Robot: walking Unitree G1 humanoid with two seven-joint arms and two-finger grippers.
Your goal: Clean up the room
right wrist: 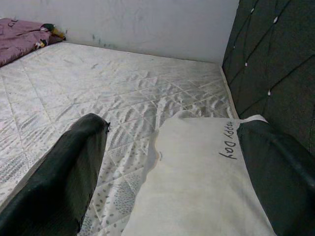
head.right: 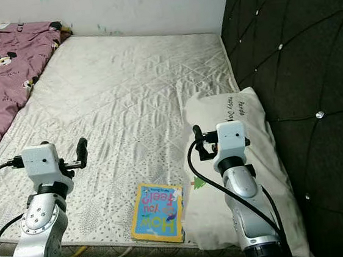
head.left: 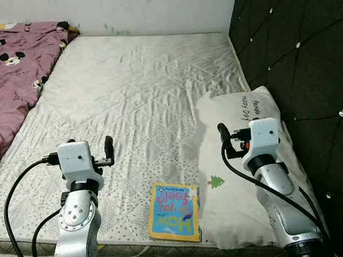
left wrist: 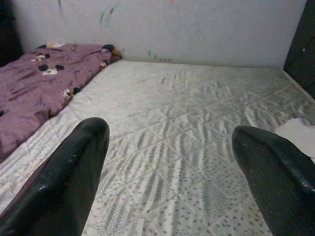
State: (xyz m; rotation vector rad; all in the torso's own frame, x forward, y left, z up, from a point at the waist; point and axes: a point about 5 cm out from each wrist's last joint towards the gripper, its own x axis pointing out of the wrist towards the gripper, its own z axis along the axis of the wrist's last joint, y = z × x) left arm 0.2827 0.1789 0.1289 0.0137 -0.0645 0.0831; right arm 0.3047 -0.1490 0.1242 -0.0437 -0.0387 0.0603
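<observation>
From the head views, we hold both grippers above the mattress (head.left: 132, 102); the book (head.left: 174, 211) lies flat between them by the near edge, beside the pillow (head.left: 244, 176), long axis running away from us, title upside down.

Left wrist view: our left gripper (left wrist: 170, 162) has its fingers wide apart, holding nothing.

Right wrist view: our right gripper (right wrist: 197, 167) is equally spread, empty, over the pillow.

The 2 eye views look forward and down from the robot's head across the mattress (head.left: 138, 101) toward the wall (head.left: 146, 5). Each of the 2 wrist views looks low along its own fingers (left wrist: 74, 172) at the same mattress; the right also takes in the pillow (right wrist: 197, 182).
</observation>
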